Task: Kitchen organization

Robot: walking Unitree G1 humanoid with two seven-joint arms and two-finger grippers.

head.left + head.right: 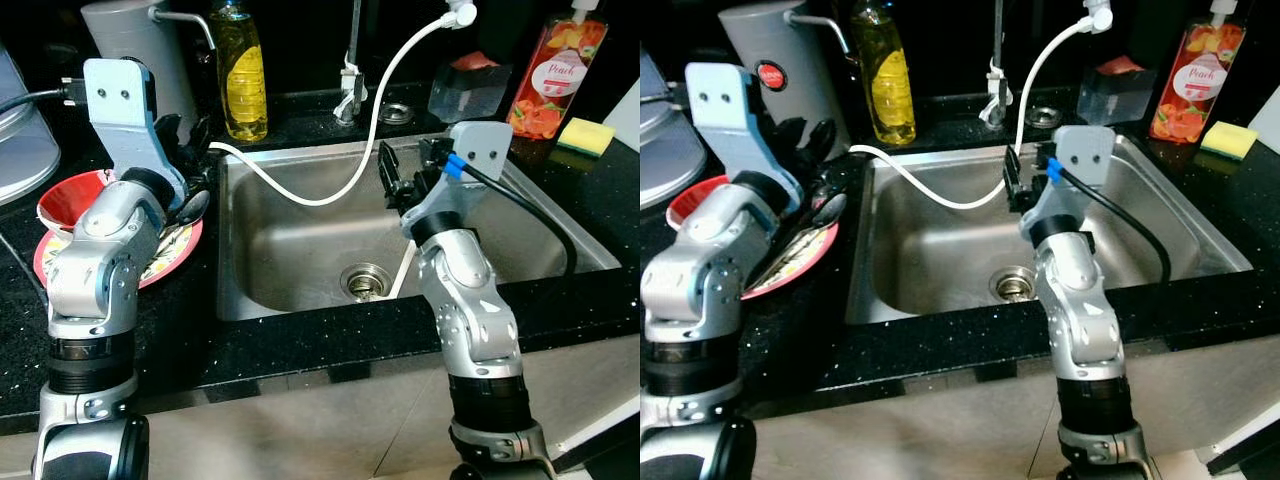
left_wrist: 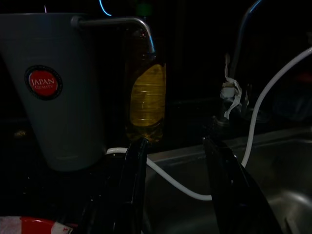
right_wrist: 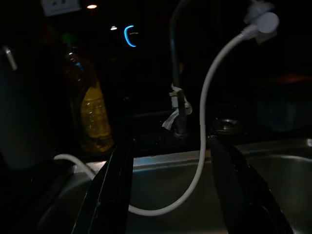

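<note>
A red-rimmed patterned plate [image 1: 172,260] lies on the black counter left of the steel sink [image 1: 300,250]. A red bowl [image 1: 68,196] and a dark spoon [image 1: 190,208] rest on it. My left gripper [image 1: 190,145] hovers over the plate's far edge, close to the sink's left rim. Its fingers [image 2: 134,185] stand open with nothing between them. My right gripper [image 1: 405,170] hangs over the sink's right half, open and empty; in the right wrist view its fingers [image 3: 114,185] frame the white hose [image 3: 207,122].
A grey jug [image 1: 140,45] and a yellow bottle [image 1: 243,75] stand behind the plate. The tap [image 1: 350,80] stands behind the sink and the white hose [image 1: 300,195] crosses the sink. A clear box [image 1: 468,85], a peach soap bottle [image 1: 555,70] and a yellow sponge [image 1: 586,136] sit at the back right.
</note>
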